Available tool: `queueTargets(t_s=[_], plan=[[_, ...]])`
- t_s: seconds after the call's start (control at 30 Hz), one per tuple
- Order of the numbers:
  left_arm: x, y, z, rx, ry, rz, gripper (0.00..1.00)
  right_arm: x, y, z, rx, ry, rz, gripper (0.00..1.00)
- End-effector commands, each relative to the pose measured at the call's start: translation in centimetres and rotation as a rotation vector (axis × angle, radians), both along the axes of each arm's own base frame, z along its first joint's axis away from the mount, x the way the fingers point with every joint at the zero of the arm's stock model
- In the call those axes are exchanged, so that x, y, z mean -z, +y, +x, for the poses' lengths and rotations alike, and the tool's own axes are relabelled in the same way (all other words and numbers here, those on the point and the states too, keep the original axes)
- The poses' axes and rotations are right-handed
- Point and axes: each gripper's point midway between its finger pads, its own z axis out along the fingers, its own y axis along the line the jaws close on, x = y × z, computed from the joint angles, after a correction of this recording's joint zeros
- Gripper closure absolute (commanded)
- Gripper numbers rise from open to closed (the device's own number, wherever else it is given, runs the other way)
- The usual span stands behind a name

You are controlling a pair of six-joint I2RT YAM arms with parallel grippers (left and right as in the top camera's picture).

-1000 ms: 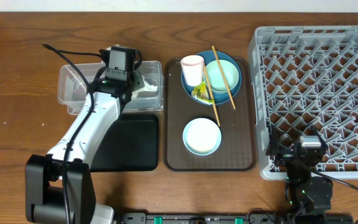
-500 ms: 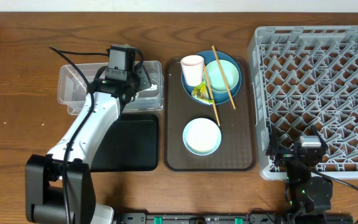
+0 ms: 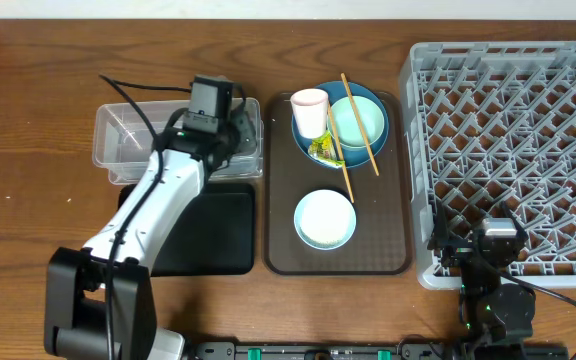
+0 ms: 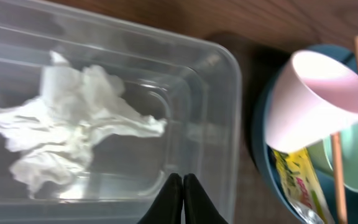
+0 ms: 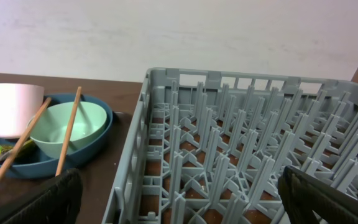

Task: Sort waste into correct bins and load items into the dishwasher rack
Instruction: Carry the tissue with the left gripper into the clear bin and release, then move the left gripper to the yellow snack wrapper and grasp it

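Left gripper pressed together above tub, tissue inside; right gripper spread, fingers cropped.

Tub: at the left, behind the flat tray; tissue lies inside it.
Serving tray: between the tub and the rack, which is at the right.
Large bowl: on the serving tray's back half; holds the cup at left, the nested bowl at right, the wrapper in front.
Chopsticks: laid across the large bowl.
Lone bowl: on the serving tray's front half.
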Motion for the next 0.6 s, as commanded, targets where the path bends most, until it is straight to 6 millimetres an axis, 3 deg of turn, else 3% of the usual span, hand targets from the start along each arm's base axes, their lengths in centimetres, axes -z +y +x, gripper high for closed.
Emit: queueTargets(t_s=[0.0,0.57], plan=[[0.8,-0.7,-0.6,0.026,0.027,0.005,0.94,0.1,-0.3,0.0,0.017,0.002,0.012,0.01],[2.3,0.1,-3.2,0.054,0.148,0.059,0.94,0.1,-0.3,0.0,0.018,0.002,0.012,0.01]])
